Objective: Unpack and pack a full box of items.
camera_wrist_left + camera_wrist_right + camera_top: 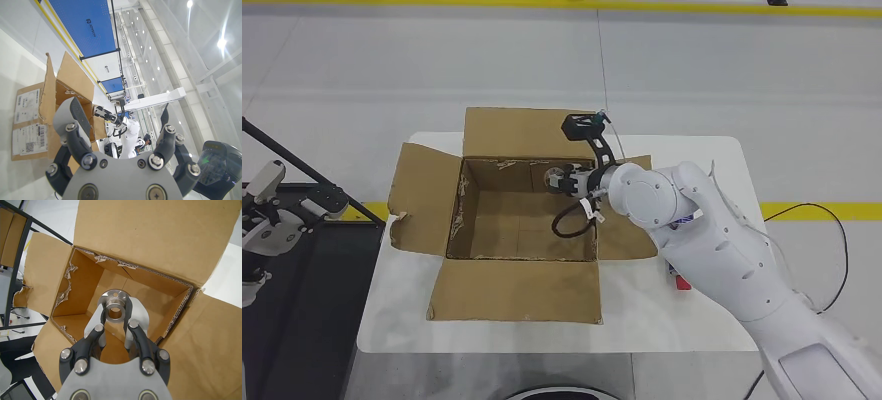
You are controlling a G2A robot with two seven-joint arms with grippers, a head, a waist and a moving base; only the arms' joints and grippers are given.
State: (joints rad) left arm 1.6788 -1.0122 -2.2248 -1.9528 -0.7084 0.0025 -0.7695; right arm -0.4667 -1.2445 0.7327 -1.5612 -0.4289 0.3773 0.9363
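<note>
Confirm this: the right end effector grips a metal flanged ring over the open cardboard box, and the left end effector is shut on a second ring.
Wrong about the left end effector: the left wrist view shows it open and empty. The right end effector does grip the metal flanged ring over the open cardboard box.

Pretty sure this is a big factory hall or robot test floor: smooth grey floor (pixel 342 70) with yellow lines (pixel 822 210), blue partition panels (pixel 90 28), high white ceiling (pixel 179 47) with rows of spotlights (pixel 221 43).
</note>
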